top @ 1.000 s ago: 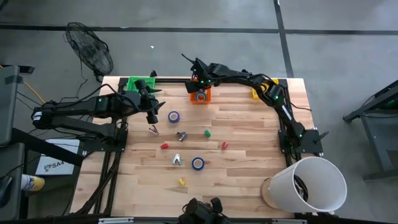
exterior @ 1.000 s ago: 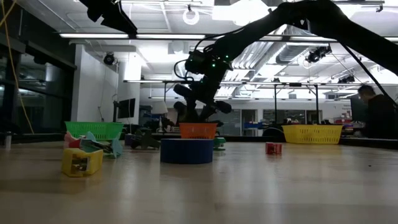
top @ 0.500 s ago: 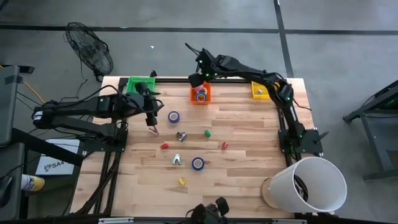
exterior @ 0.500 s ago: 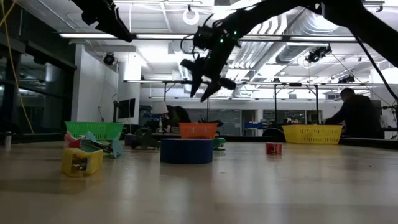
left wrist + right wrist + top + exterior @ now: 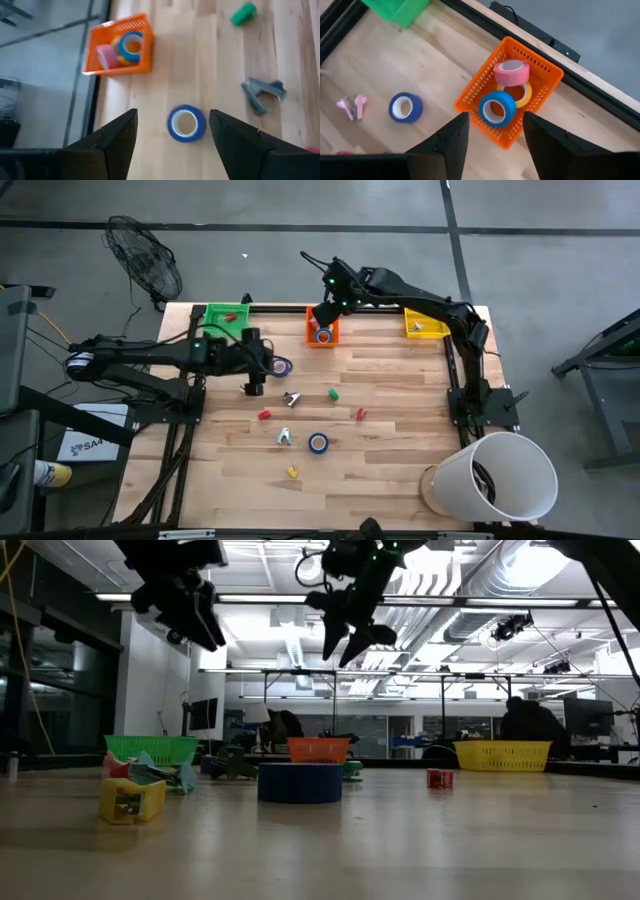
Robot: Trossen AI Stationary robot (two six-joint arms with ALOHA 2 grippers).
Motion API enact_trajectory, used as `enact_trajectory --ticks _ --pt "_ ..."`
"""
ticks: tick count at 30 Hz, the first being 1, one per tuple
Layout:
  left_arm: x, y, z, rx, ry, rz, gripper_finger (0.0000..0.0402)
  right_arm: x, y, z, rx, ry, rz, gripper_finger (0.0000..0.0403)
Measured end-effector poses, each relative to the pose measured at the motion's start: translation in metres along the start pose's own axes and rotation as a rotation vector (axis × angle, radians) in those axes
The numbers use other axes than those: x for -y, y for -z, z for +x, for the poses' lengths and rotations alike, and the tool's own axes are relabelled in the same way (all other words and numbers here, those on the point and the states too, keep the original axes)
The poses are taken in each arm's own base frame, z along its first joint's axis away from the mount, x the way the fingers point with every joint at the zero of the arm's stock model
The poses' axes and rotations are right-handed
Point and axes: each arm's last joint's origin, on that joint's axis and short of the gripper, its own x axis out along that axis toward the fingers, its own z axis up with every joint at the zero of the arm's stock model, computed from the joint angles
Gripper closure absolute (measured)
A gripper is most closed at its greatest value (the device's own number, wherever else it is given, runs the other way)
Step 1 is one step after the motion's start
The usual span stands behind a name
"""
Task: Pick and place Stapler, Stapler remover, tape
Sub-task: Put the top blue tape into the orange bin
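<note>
Left gripper [image 5: 254,376] hangs over the wooden table [image 5: 400,460], fingers parted, holding nothing. Just beyond them a blue ring-shaped tape roll [image 5: 186,123] lies flat, hole facing up, nothing blocking it. A grey stapler remover [image 5: 262,93] sits near. The right gripper [image 5: 322,314] hovers above the orange mesh basket [image 5: 540,87], fingers spread and empty; pink, yellow and blue rolls are stacked inside.

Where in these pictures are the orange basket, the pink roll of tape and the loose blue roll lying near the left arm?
orange basket [image 5: 546,75]: right wrist view, on its far rim.
pink roll of tape [image 5: 511,73]: right wrist view, on its outer band.
loose blue roll [image 5: 186,122]: left wrist view, on its blue ring.
</note>
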Motion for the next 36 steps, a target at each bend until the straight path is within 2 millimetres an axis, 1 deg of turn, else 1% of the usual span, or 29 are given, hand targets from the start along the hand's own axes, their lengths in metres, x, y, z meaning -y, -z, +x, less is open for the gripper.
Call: enact_trajectory --ticks 3,7,10,14,17,20,29,32,36 --pt "0.005 -0.001 0.010 -0.022 0.057 0.021 0.0161 -0.006 0.005 -0.015 0.008 0.001 -0.037 0.0224" --pt "0.006 -0.002 0.019 -0.014 0.169 0.053 0.0161 -0.014 0.013 -0.028 -0.011 -0.007 -0.084 0.0224" --pt "0.001 0.000 0.028 -0.020 0.234 0.042 0.0161 -0.019 0.019 -0.040 -0.021 -0.012 -0.108 0.0224" --pt "-0.009 0.005 0.039 -0.049 0.266 0.017 0.0161 -0.024 0.027 -0.053 -0.034 0.000 -0.148 0.0224" --pt "-0.016 0.011 0.050 -0.087 0.294 -0.009 0.0161 -0.029 0.035 -0.062 -0.045 0.014 -0.179 0.0224" --pt "-0.017 0.017 0.062 -0.154 0.324 -0.025 0.0161 -0.035 0.044 -0.072 -0.058 0.028 -0.216 0.0224" --pt "-0.005 0.022 0.099 -0.257 0.388 0.043 0.0161 -0.051 0.066 -0.092 -0.063 0.088 -0.298 0.0224" --pt "-0.002 0.024 0.111 -0.283 0.379 0.061 0.0161 -0.056 0.076 -0.099 -0.072 0.116 -0.323 0.0224" --pt "0.001 0.025 0.123 -0.292 0.376 0.063 0.0161 -0.063 0.091 -0.115 -0.062 0.164 -0.373 0.0224"
